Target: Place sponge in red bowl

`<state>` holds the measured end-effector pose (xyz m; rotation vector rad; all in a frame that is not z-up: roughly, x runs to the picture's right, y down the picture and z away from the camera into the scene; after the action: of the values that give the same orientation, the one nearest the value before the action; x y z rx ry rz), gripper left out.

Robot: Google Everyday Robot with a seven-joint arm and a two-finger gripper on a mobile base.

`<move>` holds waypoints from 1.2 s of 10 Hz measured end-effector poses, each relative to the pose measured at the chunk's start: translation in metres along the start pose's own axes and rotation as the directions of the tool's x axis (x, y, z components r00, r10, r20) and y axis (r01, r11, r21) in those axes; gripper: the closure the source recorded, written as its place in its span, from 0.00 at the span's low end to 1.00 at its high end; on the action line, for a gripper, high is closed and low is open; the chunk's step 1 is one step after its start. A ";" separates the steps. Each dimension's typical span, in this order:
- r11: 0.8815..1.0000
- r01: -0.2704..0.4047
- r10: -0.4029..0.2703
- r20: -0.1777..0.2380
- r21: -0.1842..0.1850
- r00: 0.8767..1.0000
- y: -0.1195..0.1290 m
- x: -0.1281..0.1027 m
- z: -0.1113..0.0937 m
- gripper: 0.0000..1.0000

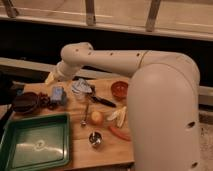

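Reaching in from the right, the big white arm (115, 62) hangs over the wooden table (77, 150). A green tray (37, 118) sits at the front left. The red bowl (119, 89) sits far back. The sponge (58, 95) lies on the table to the left, well apart from the red bowl. The gripper (51, 78) hangs high above the sponge, fingers spread, holding nothing.
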<state>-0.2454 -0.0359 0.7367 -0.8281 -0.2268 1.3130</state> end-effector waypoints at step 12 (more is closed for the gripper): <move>1.000 -0.004 0.004 -0.054 -0.011 0.999 -0.016 0.018 0.060 0.34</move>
<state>-0.2632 0.0048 0.7842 -0.8726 -0.1895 1.2921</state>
